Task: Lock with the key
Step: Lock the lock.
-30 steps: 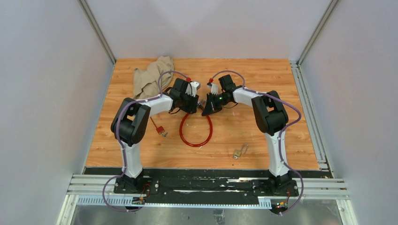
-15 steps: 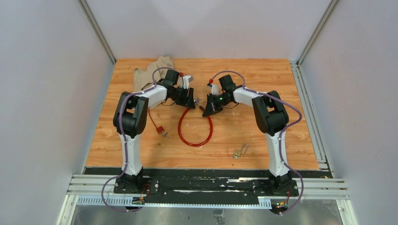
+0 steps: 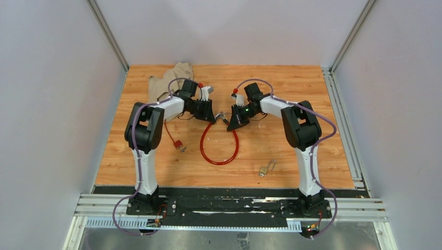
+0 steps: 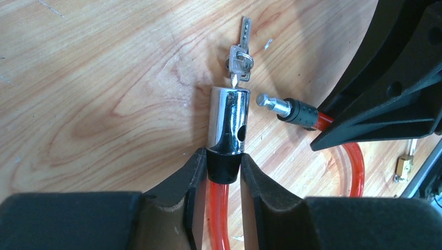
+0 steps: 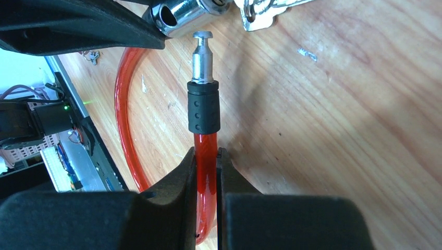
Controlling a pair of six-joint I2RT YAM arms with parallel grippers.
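Note:
The red cable lock (image 3: 219, 151) lies looped on the wooden table. My left gripper (image 4: 224, 162) is shut on the black collar under its chrome lock barrel (image 4: 228, 120). The small silver key (image 4: 240, 60) sticks in the barrel's far end, with its ring and a second key lying flat. My right gripper (image 5: 206, 154) is shut on the red cable (image 5: 205, 151) just behind the black sleeve (image 5: 204, 107) of the metal pin (image 5: 202, 54). The pin tip is a short gap from the barrel (image 5: 180, 13), not inside its side hole. From above, both grippers (image 3: 211, 115) (image 3: 233, 122) face each other.
A small brass padlock (image 3: 266, 169) with its key lies at the front right. A thin red loop with a red tag (image 3: 175, 140) lies left of the cable, beside the left arm. A crumpled brown cloth (image 3: 167, 83) sits at the back left.
My left arm has pulled back to the left; its jaws widened and then closed on the barrel's collar. The right gripper has edged slightly right, still holding the cable.

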